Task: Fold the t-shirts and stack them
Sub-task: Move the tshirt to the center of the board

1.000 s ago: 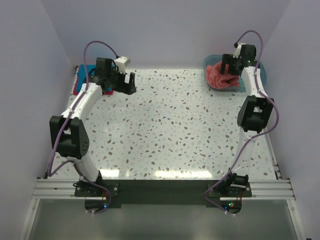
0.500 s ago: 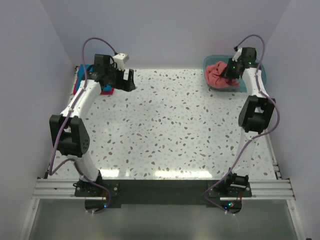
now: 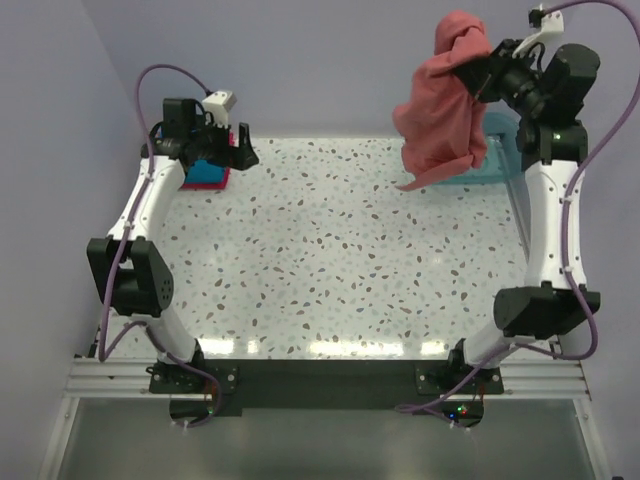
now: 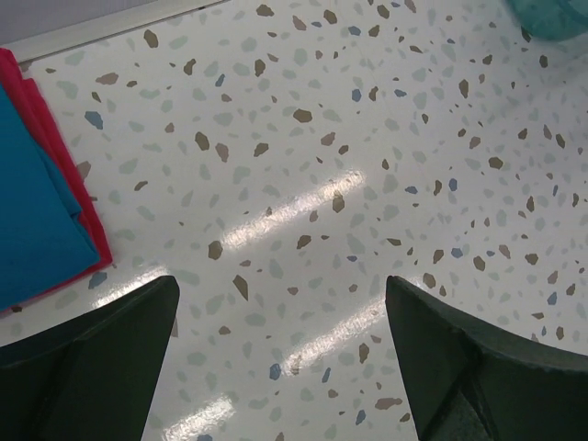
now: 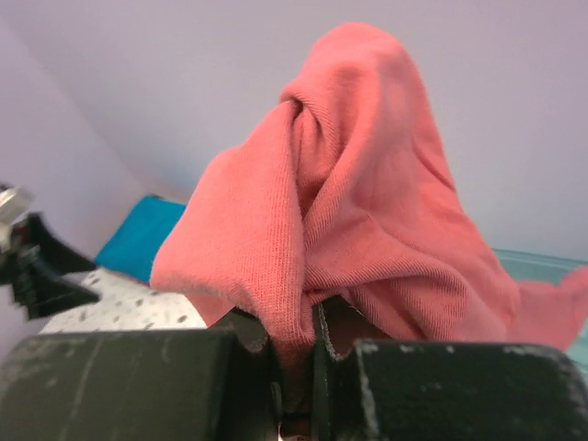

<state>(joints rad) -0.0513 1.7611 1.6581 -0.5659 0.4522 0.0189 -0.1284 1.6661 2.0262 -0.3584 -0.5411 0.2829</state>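
The salmon-red soft cloth t-shirt (image 3: 443,112) hung in the air at the upper right of the overhead frame, in front of the translucent teal plastic tub (image 3: 502,152) and clear of the white speckled table (image 3: 350,250). The right gripper (image 5: 296,347) was closed on a bunched fold of it. In the right wrist view the cloth spilled over the fingers in a loose hood, so it could not be told which part of the shirt was pinched.

It looked light and fully limp, draping in soft creases with no shape of its own, and it would probably slump into a heap wherever it was set. A hold at two spread points, such as both shoulders or both hem corners, would likely suit folding better than this single pinch.

The left gripper (image 4: 280,289) hovered with its fingers wide apart and nothing between them, over bare table at the upper left of the overhead frame. Just beside it, the bright blue folded cloth t-shirt (image 4: 32,211) lay on top of the crimson-pink folded cloth t-shirt (image 4: 81,197).
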